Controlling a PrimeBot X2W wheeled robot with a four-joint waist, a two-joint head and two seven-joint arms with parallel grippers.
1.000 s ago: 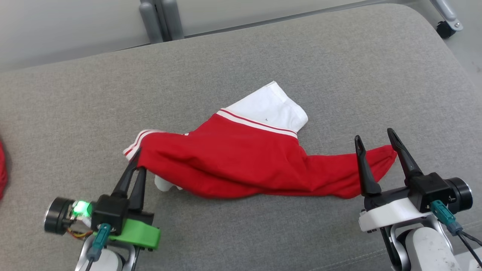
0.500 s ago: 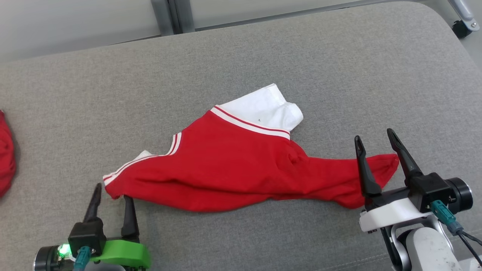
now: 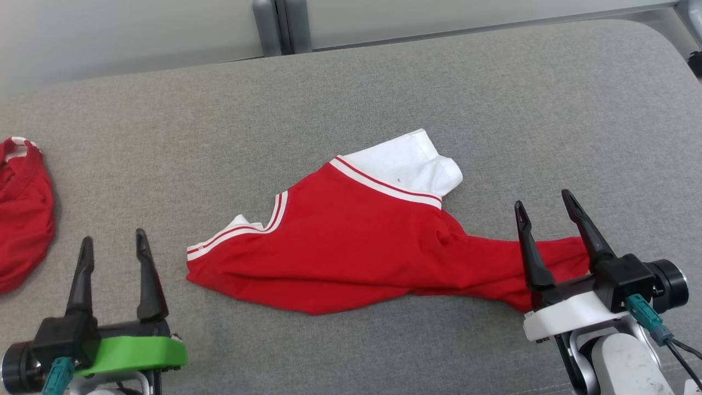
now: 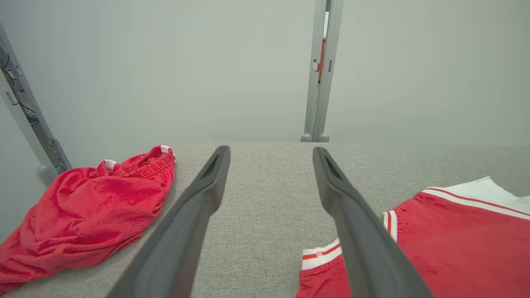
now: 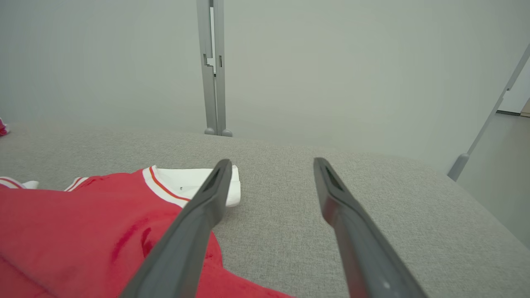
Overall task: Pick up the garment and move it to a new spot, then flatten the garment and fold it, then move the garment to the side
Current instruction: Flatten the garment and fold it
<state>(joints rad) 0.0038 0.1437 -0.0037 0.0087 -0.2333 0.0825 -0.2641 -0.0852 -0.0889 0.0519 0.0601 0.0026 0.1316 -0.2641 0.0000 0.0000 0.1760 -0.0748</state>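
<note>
Roughly in the middle of the grey cushioned surface (image 3: 384, 82) lies the red jersey (image 3: 351, 247), loose and wrinkled, not spread flat. A white sleeve (image 3: 408, 164) with a red-and-white striped band sticks out from its far edge. A striped trim (image 3: 241, 235) runs along its left end. Its right end narrows into a red tail that reaches to the right gripper (image 3: 542, 198).

That gripper's two dark fingers stand wide apart and clamp nothing. In the head view the red tail passes behind them near their roots. In the right wrist view the left finger crosses over the red cloth, while bare grey cushion shows between the tips. Whether the fingers touch the cloth, I cannot tell.

The left gripper (image 3: 113, 236) sits at the lower left, near the jersey's left end but clear of it. Its fingers are also spread wide with only grey cushion between them. In the left wrist view the striped corner of the jersey lies just beside the right finger.

Red shorts (image 3: 22, 219) with a gathered waistband lie bunched at the cushion's far left, well apart from the jersey. Beyond the cushion stands a pale wall with a grey post (image 3: 281, 24).
</note>
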